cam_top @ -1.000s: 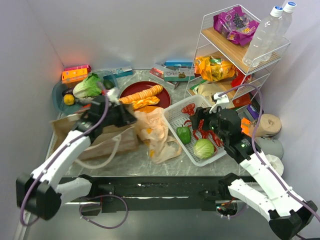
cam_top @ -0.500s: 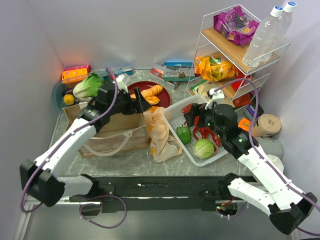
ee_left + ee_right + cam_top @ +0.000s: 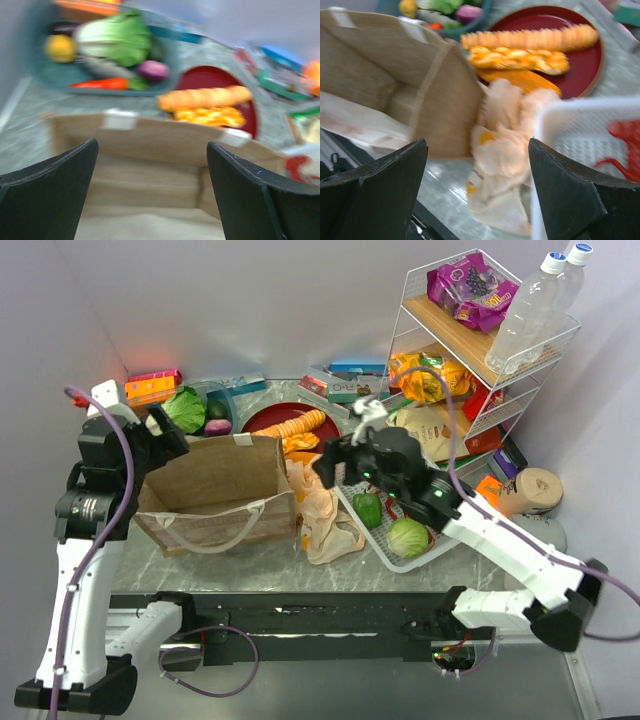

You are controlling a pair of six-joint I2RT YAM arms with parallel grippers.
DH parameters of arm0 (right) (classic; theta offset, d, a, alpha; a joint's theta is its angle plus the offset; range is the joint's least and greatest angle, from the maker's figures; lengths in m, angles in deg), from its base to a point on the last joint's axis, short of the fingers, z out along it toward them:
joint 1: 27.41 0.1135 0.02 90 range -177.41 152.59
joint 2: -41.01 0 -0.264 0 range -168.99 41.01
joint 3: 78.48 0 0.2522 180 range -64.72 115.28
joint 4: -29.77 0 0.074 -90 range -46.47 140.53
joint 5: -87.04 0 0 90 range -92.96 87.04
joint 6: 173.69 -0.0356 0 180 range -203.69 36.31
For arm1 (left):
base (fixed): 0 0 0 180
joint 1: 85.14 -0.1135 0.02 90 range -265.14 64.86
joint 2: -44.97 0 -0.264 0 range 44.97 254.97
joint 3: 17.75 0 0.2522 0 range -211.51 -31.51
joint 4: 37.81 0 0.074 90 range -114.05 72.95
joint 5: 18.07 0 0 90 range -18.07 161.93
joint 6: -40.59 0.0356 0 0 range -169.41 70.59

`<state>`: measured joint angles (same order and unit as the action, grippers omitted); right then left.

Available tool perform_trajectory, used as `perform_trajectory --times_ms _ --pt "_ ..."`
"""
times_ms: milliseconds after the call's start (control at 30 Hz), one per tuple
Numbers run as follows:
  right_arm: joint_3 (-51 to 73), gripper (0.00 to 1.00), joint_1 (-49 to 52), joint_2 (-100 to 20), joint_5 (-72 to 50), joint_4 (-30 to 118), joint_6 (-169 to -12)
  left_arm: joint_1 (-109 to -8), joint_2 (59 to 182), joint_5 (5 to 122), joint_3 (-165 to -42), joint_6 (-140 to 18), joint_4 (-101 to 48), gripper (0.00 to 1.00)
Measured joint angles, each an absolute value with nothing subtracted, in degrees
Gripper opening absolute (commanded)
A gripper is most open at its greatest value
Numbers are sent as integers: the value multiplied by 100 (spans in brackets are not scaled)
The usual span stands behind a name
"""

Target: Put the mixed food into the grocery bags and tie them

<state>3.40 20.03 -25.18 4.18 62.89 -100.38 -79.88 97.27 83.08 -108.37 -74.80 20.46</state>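
Note:
The brown paper bag (image 3: 215,490) stands upright and open at the left. My left gripper (image 3: 170,432) hovers open above the bag's back left corner, holding nothing; its wrist view looks down over the paper bag (image 3: 150,150) toward the lettuce (image 3: 117,37). The crumpled tan plastic bag (image 3: 325,510) lies between the paper bag and the white basket (image 3: 380,540). My right gripper (image 3: 327,465) hangs open and empty high above the plastic bag (image 3: 510,150). In the basket lie a green pepper (image 3: 367,508) and a cabbage (image 3: 408,537).
A wire shelf (image 3: 560,340) at the back right carries a purple packet (image 3: 470,288), an orange packet (image 3: 428,375) and clear bottles (image 3: 530,310). A red plate (image 3: 262,420) with bread sits behind the bags. A teal tray (image 3: 225,395) of vegetables is at the back left.
My left gripper opened, let go of the paper bag and pulled back to the left; the bag now stands upright. My right arm swung left from the basket to above the plastic bag.

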Motion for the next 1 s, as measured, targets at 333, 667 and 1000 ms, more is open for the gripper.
perform_trajectory --times_ms 333,667,1000 --pt "1795 89 2847 -4173 757 6529 -10016 -7988 9659 9683 -10933 -7447 3488 96" --pt "2388 63 2941 -5178 1172 7069 -10031 -8095 9593 9545 -10203 -7355 3644 83" --pt "2388 0 2886 -5183 1677 7388 -10073 -8220 9768 8586 -9318 -7102 2667 12"
